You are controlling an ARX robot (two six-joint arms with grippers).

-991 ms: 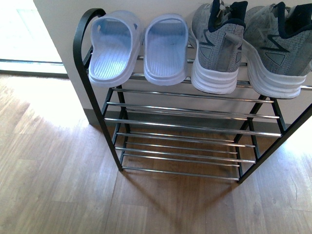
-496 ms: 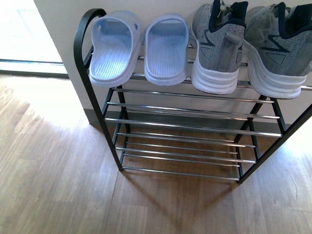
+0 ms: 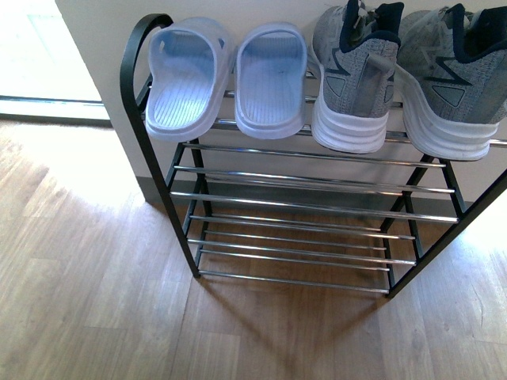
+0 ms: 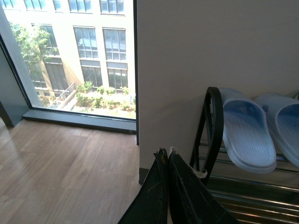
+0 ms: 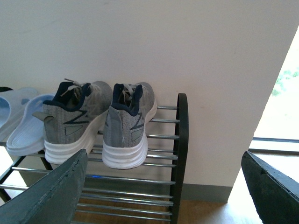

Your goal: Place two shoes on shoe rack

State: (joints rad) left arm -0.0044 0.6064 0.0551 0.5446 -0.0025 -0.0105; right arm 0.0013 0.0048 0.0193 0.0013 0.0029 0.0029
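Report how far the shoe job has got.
It looks finished. Both pale blue slides and both grey sneakers sit side by side on the top tier of the shoe rack. Nothing is in hand: the left end effector is shut and holds nothing, and the right end effector is open and clear of the shoes. No shoe remains on the visible floor.

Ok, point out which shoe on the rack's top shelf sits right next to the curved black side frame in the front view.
The outer pale blue slide sandal, leftmost in the row. Its edge is against the frame; the other sandal and both grey sneakers sit further right.
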